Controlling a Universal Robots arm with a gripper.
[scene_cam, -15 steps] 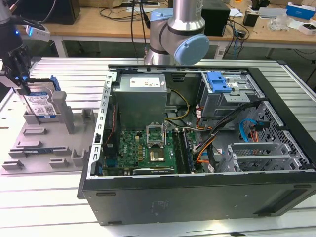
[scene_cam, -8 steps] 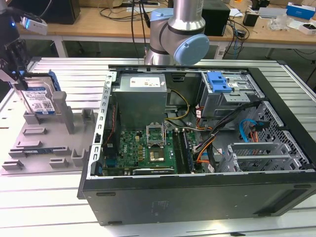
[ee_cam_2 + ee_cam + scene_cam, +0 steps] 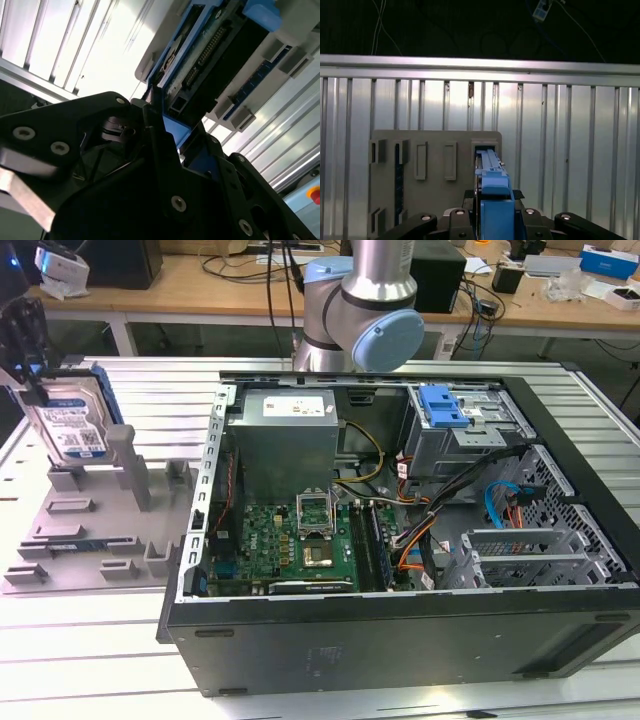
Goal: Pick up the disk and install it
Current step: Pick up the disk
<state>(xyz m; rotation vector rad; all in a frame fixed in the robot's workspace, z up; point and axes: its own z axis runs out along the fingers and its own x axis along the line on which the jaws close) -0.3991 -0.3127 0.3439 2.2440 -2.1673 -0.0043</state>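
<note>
The disk [image 3: 68, 425], a silver hard drive with a white-and-blue label in a blue bracket, stands on edge over the back slot of the grey holder [image 3: 90, 530] at the exterior view's left. My black gripper [image 3: 33, 380] comes down on its top edge. In both wrist views the fingers sit tight against either side of the blue bracket, so the gripper [image 3: 492, 222] [image 3: 172, 132] is shut on the disk [image 3: 492, 192] [image 3: 210, 75]. The drive's lower end still meets the holder [image 3: 435, 190] at its slot.
An open computer case [image 3: 400, 640] lies in the middle of the slatted aluminium table [image 3: 100, 660], with a motherboard, a power supply and a drive cage carrying a blue latch [image 3: 440, 405]. A thin blue cable [image 3: 497, 502] curves inside. The arm's base [image 3: 360, 310] stands behind the case.
</note>
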